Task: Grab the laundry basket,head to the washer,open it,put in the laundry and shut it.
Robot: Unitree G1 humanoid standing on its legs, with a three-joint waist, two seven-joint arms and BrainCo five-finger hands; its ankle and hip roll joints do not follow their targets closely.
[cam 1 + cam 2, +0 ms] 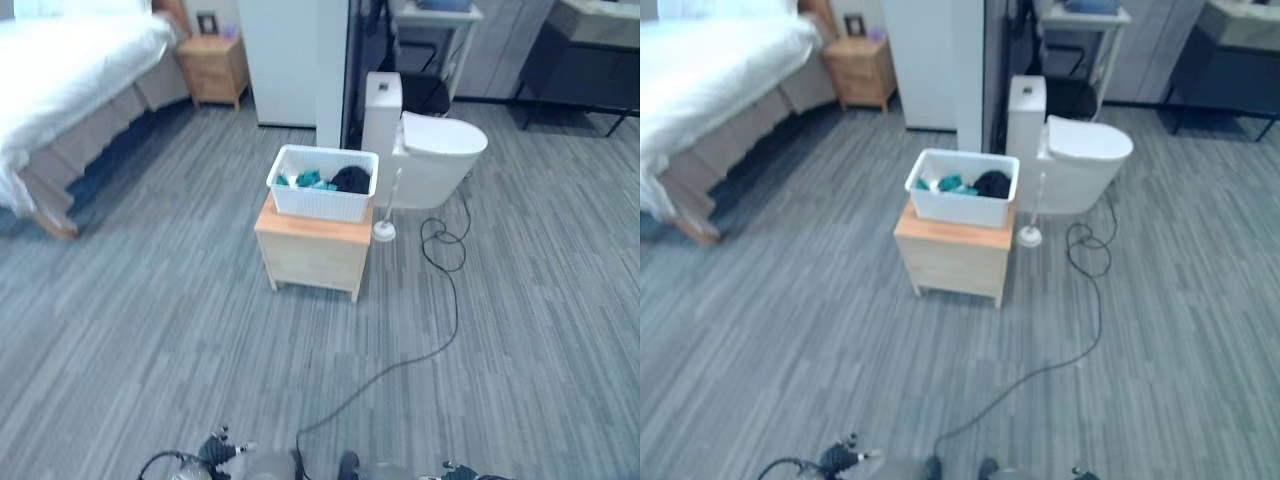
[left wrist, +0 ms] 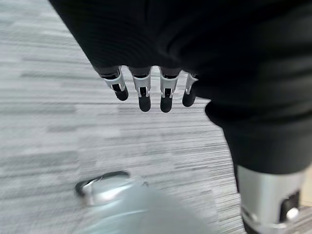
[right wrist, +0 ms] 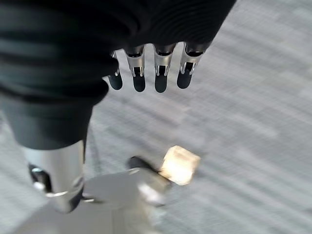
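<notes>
A white laundry basket (image 1: 322,184) sits on a small wooden cabinet (image 1: 314,252) out in the middle of the grey plank floor (image 1: 150,330), well ahead of the robot. Inside the basket lie teal clothes (image 1: 312,180) on the left and a black garment (image 1: 351,179) on the right. Just behind and to the right of the basket stands a white toilet (image 1: 430,150), with a white toilet brush (image 1: 385,228) on the floor between it and the cabinet. A bed (image 1: 70,70) with white bedding fills the far left, and a wooden nightstand (image 1: 213,68) stands beyond it against the far wall. A white pillar (image 1: 330,70) rises behind the basket.

The left robot hand (image 2: 151,90) hangs over bare floor, its fingers straight and loosely spread, holding nothing. The right robot hand (image 3: 156,73) hangs the same way above the floor, fingers extended and empty. Both are well apart from the basket.
</notes>
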